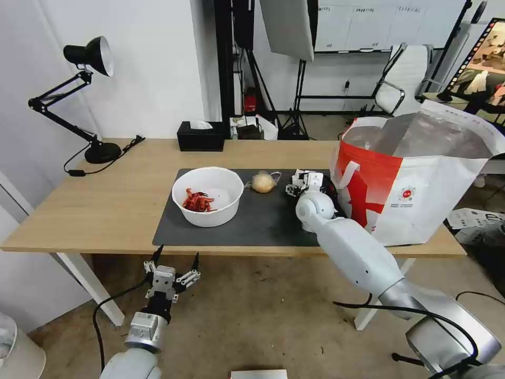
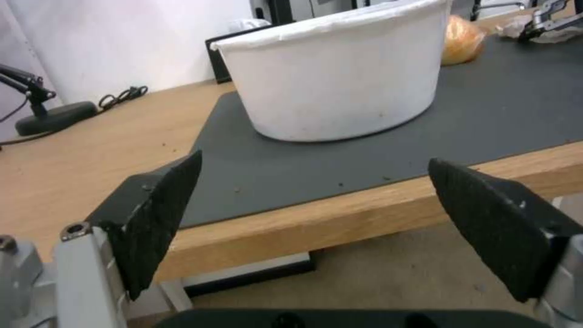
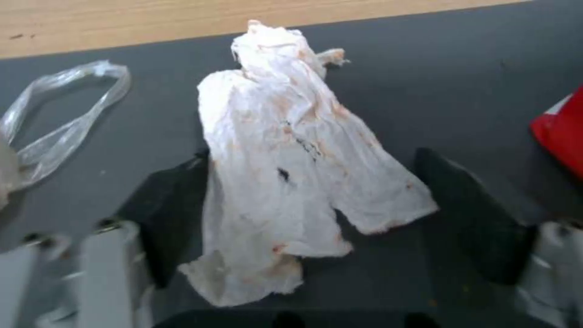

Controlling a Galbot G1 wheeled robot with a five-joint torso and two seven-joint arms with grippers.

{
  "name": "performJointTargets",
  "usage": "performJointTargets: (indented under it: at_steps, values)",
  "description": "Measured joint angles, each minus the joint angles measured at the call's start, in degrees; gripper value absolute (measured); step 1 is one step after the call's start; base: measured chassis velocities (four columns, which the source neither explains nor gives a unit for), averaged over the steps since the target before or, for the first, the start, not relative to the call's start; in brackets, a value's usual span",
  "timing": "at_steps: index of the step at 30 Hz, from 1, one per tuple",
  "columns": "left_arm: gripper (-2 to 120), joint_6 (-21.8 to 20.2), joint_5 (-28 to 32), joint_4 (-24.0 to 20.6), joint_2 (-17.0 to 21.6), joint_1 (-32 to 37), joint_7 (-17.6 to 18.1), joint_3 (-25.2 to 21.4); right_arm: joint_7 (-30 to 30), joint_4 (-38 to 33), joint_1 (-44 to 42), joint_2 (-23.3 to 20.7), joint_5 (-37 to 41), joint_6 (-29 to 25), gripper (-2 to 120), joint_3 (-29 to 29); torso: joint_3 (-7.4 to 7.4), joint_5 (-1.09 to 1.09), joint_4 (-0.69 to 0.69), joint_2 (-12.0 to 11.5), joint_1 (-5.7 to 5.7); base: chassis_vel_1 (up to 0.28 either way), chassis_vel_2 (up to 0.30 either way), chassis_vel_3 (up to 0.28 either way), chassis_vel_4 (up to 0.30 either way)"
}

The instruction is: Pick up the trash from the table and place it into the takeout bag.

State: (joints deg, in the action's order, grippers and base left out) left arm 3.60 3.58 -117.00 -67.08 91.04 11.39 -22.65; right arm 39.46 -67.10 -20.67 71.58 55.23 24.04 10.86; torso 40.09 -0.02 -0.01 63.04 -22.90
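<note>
While the left end effector [image 1: 175, 259] waits released above the surface [image 1: 115, 205] edge, the right end effector [image 3: 309, 218], spread wide, straddles one crumpled tissue [image 3: 285, 173] on the mat [image 1: 263, 221], its long axis between the fingers [image 3: 467, 214]. One bowl [image 1: 208, 196], one wrapped lump [image 1: 263, 182], one takeout bag [image 1: 415, 179].

Right wrist view: crumpled white tissue [image 3: 291, 173], stained orange-brown, lies on the dark grey mat [image 3: 462, 82] at frame centre. The right gripper [image 3: 316, 218] has its fingers spread, one black pad [image 3: 173, 214] at lower left touching the tissue's edge, the other at lower right just beside it. Clear plastic wrap [image 3: 61, 123] at left edge. Red bag corner [image 3: 562, 132] at right edge. Light-wood tabletop [image 3: 152, 20] along the top.
</note>
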Motion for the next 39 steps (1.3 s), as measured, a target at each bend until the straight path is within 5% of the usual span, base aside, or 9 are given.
performJointTargets:
  at_steps: [12,21,33,39]
  values:
    - [100,0.0,0.2,0.1,0.2,-0.4,0.0,0.3,-0.9,0.6,-0.3,0.1,0.9,-0.6,41,-0.7,0.0,0.0,-0.05,0.0,0.01,0.0,0.0,0.0,0.0]
    - [100,0.0,0.2,0.3,0.4,-0.8,0.0,1.3,-1.3,-1.8,-1.7,-1.3,0.9,-1.6,4,-0.3,0.03,0.04,0.07,0.0,-0.02,0.0,0.0,0.0,0.0]
    - [100,0.0,0.1,0.2,0.4,-0.8,0.0,1.7,-1.4,-9.2,-5.2,-4.7,-2.9,-4.6,0,-0.7,0.05,0.06,0.03,0.0,-0.03,0.0,0.0,0.0,0.0]
    - [100,0.0,0.0,-0.6,0.3,-0.3,0.0,1.3,-2.0,-21.6,-9.7,-9.2,-5.6,-7.9,0,-4.8,0.03,0.03,0.01,0.0,-0.03,0.0,0.0,0.0,0.0]
